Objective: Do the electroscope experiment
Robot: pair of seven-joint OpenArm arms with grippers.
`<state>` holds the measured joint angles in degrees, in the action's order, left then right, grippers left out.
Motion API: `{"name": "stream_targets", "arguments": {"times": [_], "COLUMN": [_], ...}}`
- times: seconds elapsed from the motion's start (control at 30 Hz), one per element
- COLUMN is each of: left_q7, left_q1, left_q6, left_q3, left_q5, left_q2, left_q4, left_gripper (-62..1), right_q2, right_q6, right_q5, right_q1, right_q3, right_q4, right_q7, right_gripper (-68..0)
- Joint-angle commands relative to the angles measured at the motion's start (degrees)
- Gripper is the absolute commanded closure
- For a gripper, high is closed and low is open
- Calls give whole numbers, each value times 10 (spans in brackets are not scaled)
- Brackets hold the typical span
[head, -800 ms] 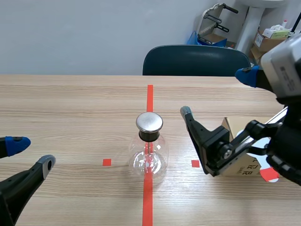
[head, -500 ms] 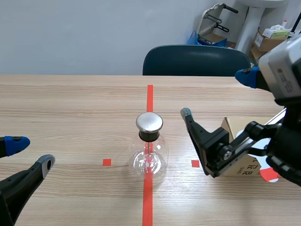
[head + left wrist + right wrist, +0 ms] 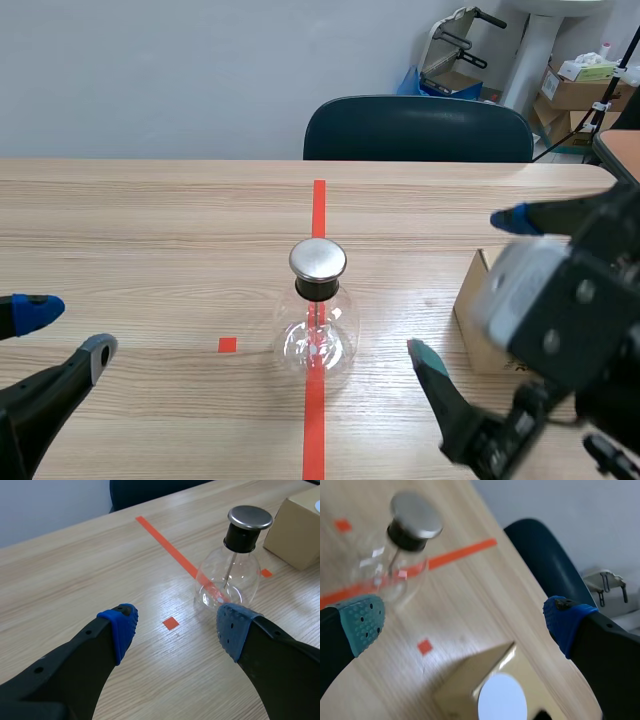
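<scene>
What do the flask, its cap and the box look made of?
Flask: clear glass by the look, see-through with bright glints; clear plastic is possible. Cap: brushed metal, grey with a dull sheen, on a black collar, perhaps rubber. Box: plain brown cardboard, matte.

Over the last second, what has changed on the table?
The right gripper drew back toward the robot, staying open and holding nothing. The electroscope flask, the cardboard box and the open left gripper stayed where they were.
</scene>
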<state>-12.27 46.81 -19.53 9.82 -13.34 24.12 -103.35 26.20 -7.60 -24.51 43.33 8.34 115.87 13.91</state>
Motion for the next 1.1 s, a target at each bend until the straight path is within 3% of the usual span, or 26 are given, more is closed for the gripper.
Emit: {"name": "stream_targets", "arguments": {"times": [0.0,0.13,0.2,0.3,0.43,0.63,0.7,1.07], "left_q7": [-5,-10,-17,-29,-32,-32,-33,-23], "left_q1": [-2,-2,-2,-2,-1,-1,-1,2], "left_q6": [2,0,-14,-64,-112,-199,-204,-204], "left_q3": [5,5,5,5,5,5,5,5], "left_q5": [-4,0,34,72,81,85,85,97], "left_q2": [-3,-3,-3,-3,-3,-3,-3,-3], "left_q4": [-14,-14,-14,-14,-14,-14,-17,-49], "left_gripper": [-366,-366,-367,-367,-367,-367,-367,-367], "right_q2": [3,3,3,2,-2,-2,-2,-21], "right_q6": [34,146,207,292,382,484,522,525], "right_q5": [-39,-165,-219,-279,-326,-375,-383,-392], "right_q1": [36,121,155,177,169,127,108,-6], "right_q3": [-5,-6,-6,-5,-5,1,1,4], "right_q4": [9,7,-2,-34,-97,-184,-211,-332], "right_q7": [8,10,3,-5,-19,-83,-92,-97], "right_gripper": [-679,-679,-679,-679,-679,-679,-679,-679]}}
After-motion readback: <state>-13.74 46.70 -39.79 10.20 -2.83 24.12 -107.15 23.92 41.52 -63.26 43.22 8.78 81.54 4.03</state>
